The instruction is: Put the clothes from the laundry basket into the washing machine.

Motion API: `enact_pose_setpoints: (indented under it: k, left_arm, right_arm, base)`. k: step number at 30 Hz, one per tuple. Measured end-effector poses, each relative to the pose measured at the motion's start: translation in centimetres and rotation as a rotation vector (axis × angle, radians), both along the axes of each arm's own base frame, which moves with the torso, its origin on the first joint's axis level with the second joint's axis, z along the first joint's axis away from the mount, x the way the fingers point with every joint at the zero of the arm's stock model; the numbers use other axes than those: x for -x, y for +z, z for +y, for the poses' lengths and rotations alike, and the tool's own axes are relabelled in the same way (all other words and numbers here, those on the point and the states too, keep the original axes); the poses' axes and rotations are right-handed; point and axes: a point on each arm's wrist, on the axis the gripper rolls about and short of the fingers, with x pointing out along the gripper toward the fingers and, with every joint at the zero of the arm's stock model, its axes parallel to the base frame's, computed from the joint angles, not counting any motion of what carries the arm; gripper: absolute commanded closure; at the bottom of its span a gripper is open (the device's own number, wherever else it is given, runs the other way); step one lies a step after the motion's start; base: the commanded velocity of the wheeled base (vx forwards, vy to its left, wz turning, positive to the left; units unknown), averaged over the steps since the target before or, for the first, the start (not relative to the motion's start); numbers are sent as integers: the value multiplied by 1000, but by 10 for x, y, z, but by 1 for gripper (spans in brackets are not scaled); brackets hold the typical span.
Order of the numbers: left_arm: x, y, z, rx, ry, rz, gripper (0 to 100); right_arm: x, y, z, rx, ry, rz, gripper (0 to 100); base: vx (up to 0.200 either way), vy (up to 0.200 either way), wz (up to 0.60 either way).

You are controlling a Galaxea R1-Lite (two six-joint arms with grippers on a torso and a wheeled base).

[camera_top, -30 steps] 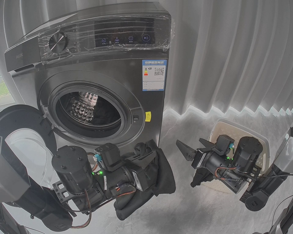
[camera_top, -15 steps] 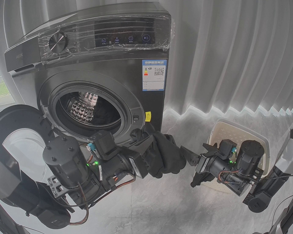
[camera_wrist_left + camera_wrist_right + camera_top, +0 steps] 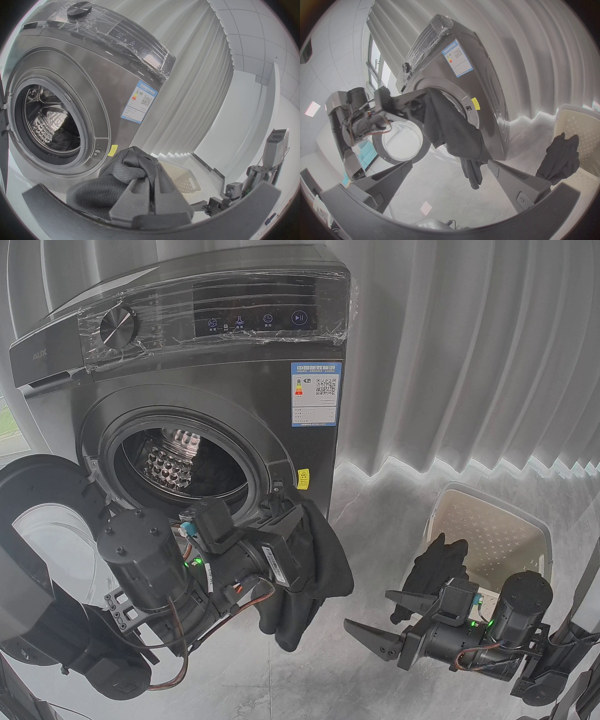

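Note:
My left gripper [image 3: 294,515] is shut on a black garment [image 3: 315,565] that hangs down just below and right of the washing machine's [image 3: 206,396] open drum mouth [image 3: 181,465]. The same gripper [image 3: 152,190] pinches the dark mesh cloth [image 3: 125,178] in the left wrist view. Dark clothing lies inside the drum [image 3: 64,140]. My right gripper [image 3: 381,618] stands open and empty, over the floor left of the beige laundry basket [image 3: 500,534]. Another black garment [image 3: 434,568] drapes over the basket's near rim, and the cloth [image 3: 561,159] also shows in the right wrist view.
The machine's round door [image 3: 44,534] is swung open to the left, beside my left arm. White curtains [image 3: 475,352] hang behind the basket. Grey floor [image 3: 350,677] lies between the machine and the basket.
My left gripper lifted the black garment toward the drum mouth; the cloth now hangs down again. My right gripper drew back and stayed at nearly the same height, uncovering the garment on the basket rim.

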Motion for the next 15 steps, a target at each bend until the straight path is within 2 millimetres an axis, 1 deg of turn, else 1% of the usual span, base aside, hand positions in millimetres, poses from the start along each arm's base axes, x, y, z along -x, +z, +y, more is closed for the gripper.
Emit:
enact_pose_setpoints:
  k: [3, 7, 10, 15]
  left_arm:
    - [-3, -3, 0, -6, 11, 8, 100]
    - [-7, -7, -2, -15, 16, 18, 100]
    - [-9, -11, -4, -23, 18, 26, 100]
    - [-12, -16, -7, -32, 21, 35, 100]
  right_arm:
    - [6, 1, 1, -22, 22, 20, 0]
    - [6, 6, 10, -77, 33, 35, 0]
    - [1, 4, 19, -86, 23, 39, 0]
    - [-16, -1, 43, -110, -4, 22, 0]
  base:
    - [0, 0, 0]
    - [0, 0, 0]
    - [0, 0, 0]
    - [0, 0, 0]
